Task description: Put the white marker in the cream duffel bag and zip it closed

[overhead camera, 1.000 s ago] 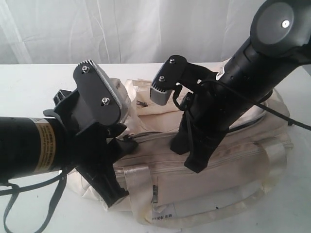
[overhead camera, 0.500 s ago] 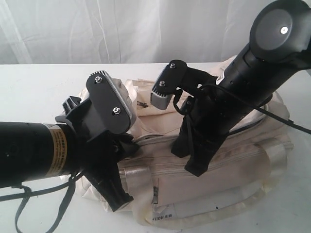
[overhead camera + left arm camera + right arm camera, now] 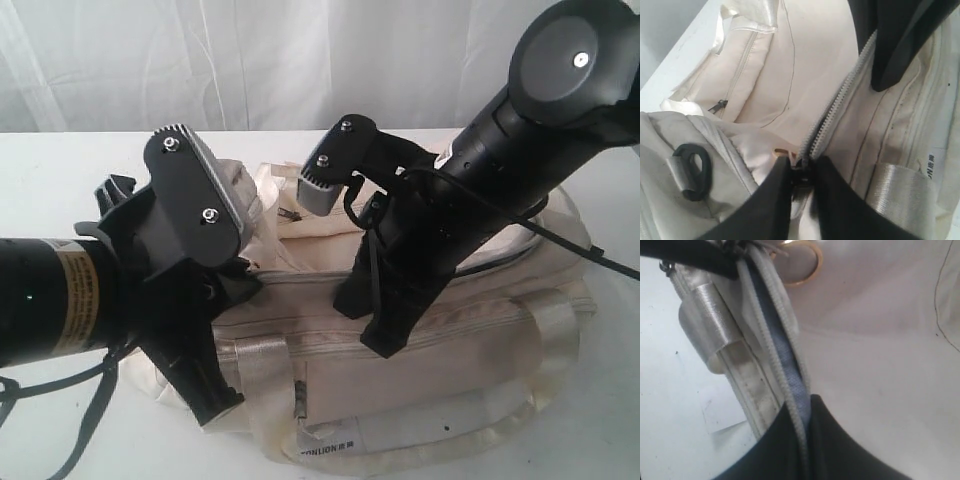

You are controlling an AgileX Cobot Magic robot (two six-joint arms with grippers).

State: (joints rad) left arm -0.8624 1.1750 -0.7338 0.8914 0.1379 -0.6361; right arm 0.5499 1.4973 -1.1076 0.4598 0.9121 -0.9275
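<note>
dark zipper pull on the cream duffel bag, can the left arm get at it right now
Likely yes: the left hand looks pinched on the small dark zipper pull of the soft cream fabric duffel bag, with nothing between them.

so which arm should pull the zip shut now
Left. The left gripper pinches the zipper slider on the cream duffel bag; the right gripper only clamps the zipper edge, steadying it.
</note>
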